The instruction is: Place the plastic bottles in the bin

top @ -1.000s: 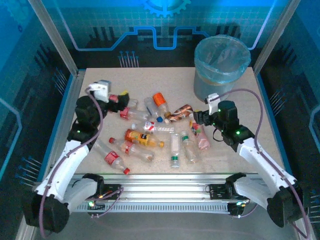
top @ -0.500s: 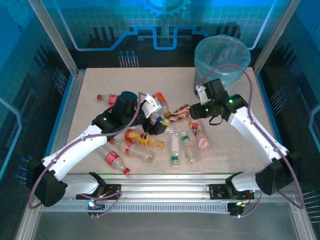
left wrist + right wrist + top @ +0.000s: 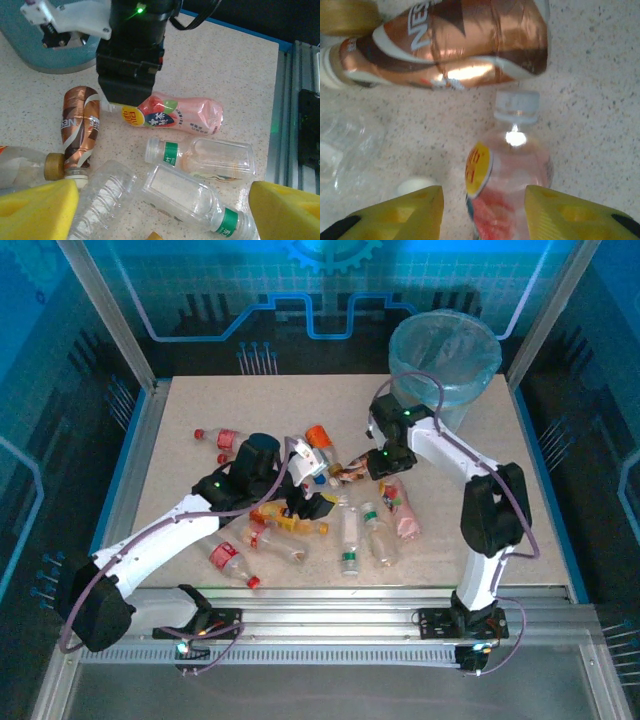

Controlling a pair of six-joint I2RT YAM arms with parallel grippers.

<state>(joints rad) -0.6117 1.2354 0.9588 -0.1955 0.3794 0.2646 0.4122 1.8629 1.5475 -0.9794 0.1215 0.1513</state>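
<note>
Bin [image 3: 465,405] upright on the table [image 3: 200,400], grey, lined with a pale blue bag [image 3: 440,340]; we take it as our marker. What lies inside it we cannot make out.

Bottles [image 3: 350,540] lie on their sides on the table, scattered to the near left of the bin, all apart from it.

Right pincer [image 3: 385,465]: just off the bin's foot on its near-left side, pointing down over the pink bottle [image 3: 507,170]. From the wrist we see its yellow fingers [image 3: 395,212] standing either side of that bottle's body, below the pale cap [image 3: 517,105]. A strip of table shows between one finger and the bottle. The other finger overlaps the bottle's edge, and whether it touches we cannot tell. We note this pincer as partly spread, astride the pink bottle, not pinching it.

Brown bottle [image 3: 80,125]: foil-wrapped, also close to the bin's foot, lying crosswise just beside the pink bottle's cap.

Left pincer [image 3: 160,200]: farther from the bin than the right one, over the middle of the scatter. Its jaws are spread wide and pinch nothing. Under it lie two clear bottles with green bands [image 3: 210,160], side by side, next past the pink bottle from the bin.

Farther out from the bin: a yellow-orange bottle [image 3: 285,518], a red-labelled bottle [image 3: 228,556]. Farthest from the bin, a red-capped bottle [image 3: 222,437].
</note>
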